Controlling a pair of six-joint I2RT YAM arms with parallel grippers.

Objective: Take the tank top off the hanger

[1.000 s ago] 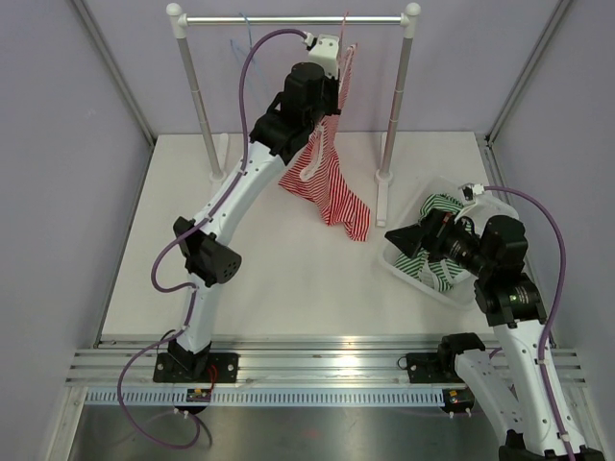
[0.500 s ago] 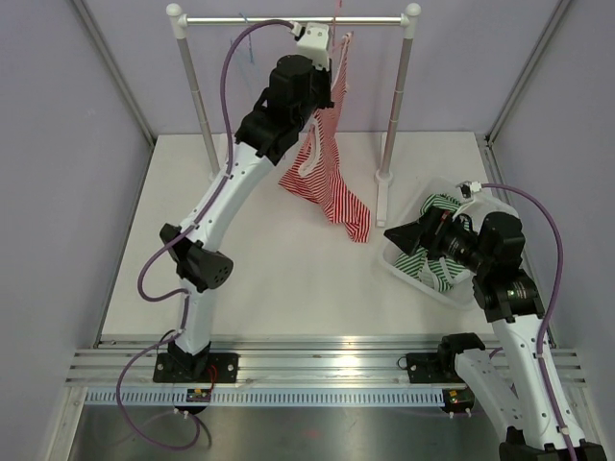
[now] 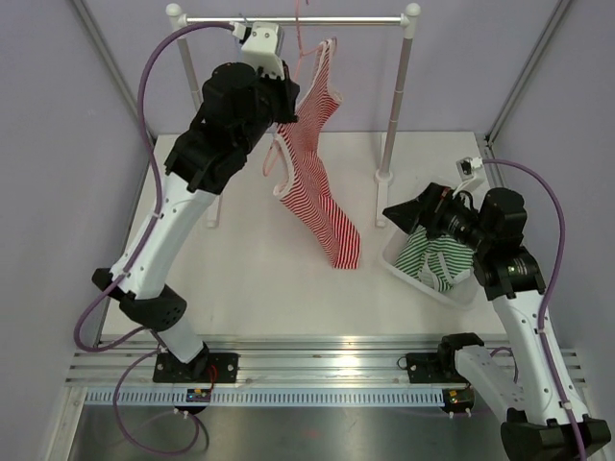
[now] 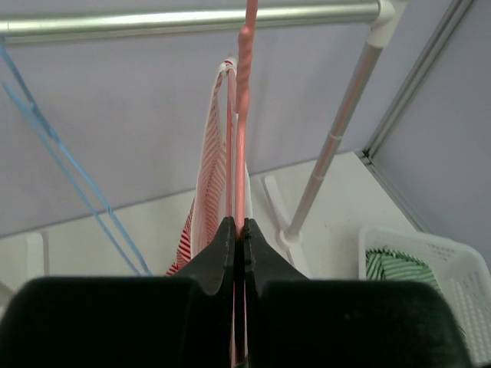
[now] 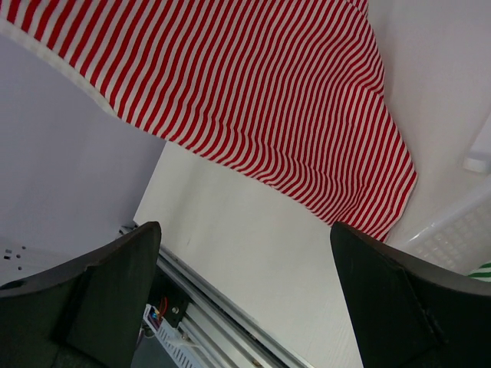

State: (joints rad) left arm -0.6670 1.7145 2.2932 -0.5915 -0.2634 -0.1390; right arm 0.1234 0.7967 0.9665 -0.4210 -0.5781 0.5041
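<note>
Left gripper [image 4: 238,230] pinched shut on the pink hanger [image 4: 244,92], right gripper [image 5: 245,230] gaping wide: a sideways pull may unhook the hanger from the rail [image 3: 365,19].

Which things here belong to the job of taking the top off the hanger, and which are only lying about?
Job: red-and-white striped tank top; pink plastic hanger; left gripper; metal rail.
Lying about: white plastic basket; green-striped cloth; thin blue hanger.
</note>
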